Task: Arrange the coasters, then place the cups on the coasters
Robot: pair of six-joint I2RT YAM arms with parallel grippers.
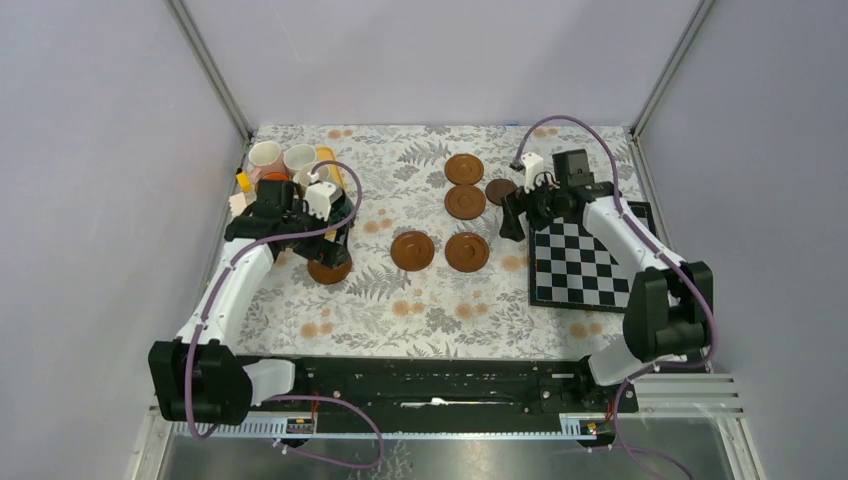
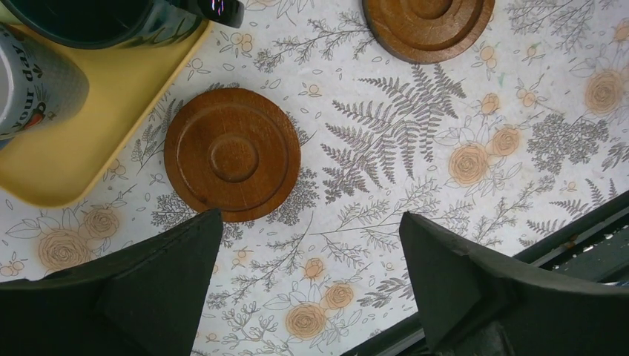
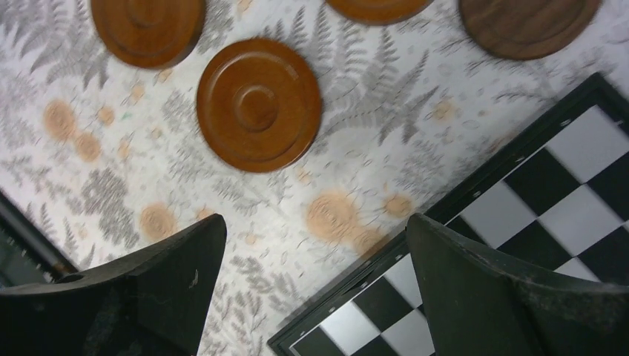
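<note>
Fingers [image 2: 148, 297] of the left gripper [image 2: 311, 222] are spread and empty near a coaster [image 2: 232, 154] beside the tray [image 2: 81, 156] of cups [image 1: 268, 155]. The right gripper [image 3: 315, 222], also spread and empty, hovers near another coaster [image 3: 259, 105] by the chessboard [image 3: 534, 185]. Both look light, stiff and smooth, so pinch across the rim.

Six coasters [image 1: 464, 201] flat on table [image 1: 400, 310], five mid-table, one nearer left; cups [image 1: 266, 155] bunched on yellow tray [image 1: 327, 155] back-left, chessboard [image 1: 585, 265] right.

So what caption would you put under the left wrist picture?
Open left gripper over the floral tablecloth, a brown wooden coaster just ahead beside the yellow tray.
</note>
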